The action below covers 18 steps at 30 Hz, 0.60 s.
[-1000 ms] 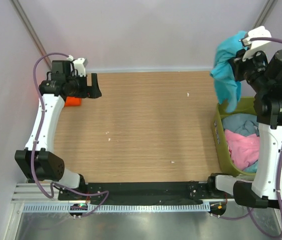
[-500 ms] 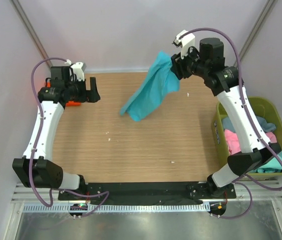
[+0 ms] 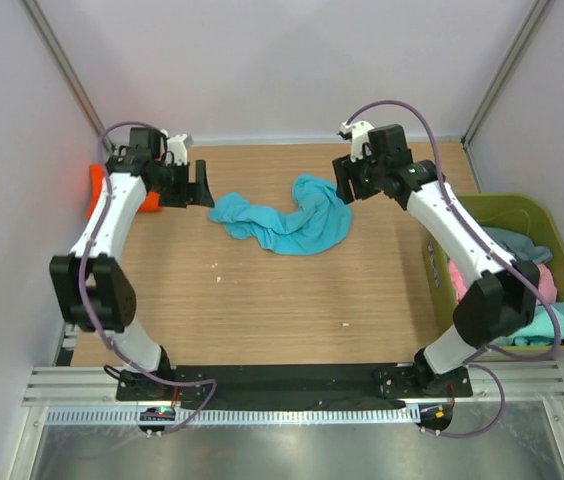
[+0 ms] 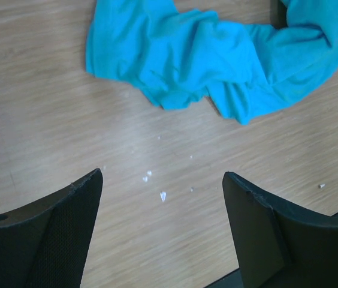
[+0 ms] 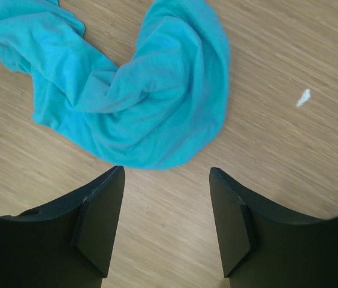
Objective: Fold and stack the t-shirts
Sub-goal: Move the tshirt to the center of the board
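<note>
A turquoise-blue t-shirt (image 3: pixel 287 220) lies crumpled in a curved heap on the wooden table, at the back middle. My right gripper (image 3: pixel 347 188) hangs open just beyond the shirt's right end. In the right wrist view the shirt (image 5: pixel 139 96) lies ahead of that gripper (image 5: pixel 166 174), with only bare wood between the fingers. My left gripper (image 3: pixel 205 187) is open at the shirt's left end. The left wrist view shows the shirt (image 4: pixel 217 54) ahead of that gripper (image 4: pixel 163 180), apart from it. An orange t-shirt (image 3: pixel 97 190) sits at the back left, partly hidden by the left arm.
An olive-green bin (image 3: pixel 482 205) stands at the table's right edge, behind the right arm. It holds a pink shirt (image 3: pixel 544 285), a grey-blue one (image 3: pixel 517 245) and a teal one (image 3: pixel 540 325). Small white specks (image 4: pixel 162 195) dot the wood.
The right arm swung from above the bin to the back middle of the table and let go of the turquoise shirt, which now lies on the wood. The left gripper moved lower.
</note>
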Motion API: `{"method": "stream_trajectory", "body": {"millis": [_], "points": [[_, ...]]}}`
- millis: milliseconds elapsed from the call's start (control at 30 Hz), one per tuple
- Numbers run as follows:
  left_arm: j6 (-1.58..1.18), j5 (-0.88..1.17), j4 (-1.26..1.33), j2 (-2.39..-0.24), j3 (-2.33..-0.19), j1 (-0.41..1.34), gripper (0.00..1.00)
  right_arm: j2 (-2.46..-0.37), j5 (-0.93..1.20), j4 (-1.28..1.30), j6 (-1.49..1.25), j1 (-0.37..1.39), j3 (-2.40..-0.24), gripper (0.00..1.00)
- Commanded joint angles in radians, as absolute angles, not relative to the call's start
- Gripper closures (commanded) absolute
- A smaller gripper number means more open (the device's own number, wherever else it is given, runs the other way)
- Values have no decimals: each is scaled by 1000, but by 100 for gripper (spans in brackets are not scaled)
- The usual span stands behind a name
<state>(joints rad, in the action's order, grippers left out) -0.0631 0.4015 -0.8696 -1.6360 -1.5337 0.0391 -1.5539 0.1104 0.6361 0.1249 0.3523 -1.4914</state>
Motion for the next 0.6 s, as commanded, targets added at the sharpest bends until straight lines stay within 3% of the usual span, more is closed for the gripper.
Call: {"method": "stream_trajectory", "body": {"millis": [0,300,567], "points": [[-57,453,-882,-1815,-1682,37,19,-1710,172,555,60,354,-1599,36],[70,304,-894,-2137,-1998,37,19,-2218,178,566,12,354,-2178,36],[97,295,-887,-2308,-2121,38,20,-2338,181,555,23,356,-2207,35]]}}
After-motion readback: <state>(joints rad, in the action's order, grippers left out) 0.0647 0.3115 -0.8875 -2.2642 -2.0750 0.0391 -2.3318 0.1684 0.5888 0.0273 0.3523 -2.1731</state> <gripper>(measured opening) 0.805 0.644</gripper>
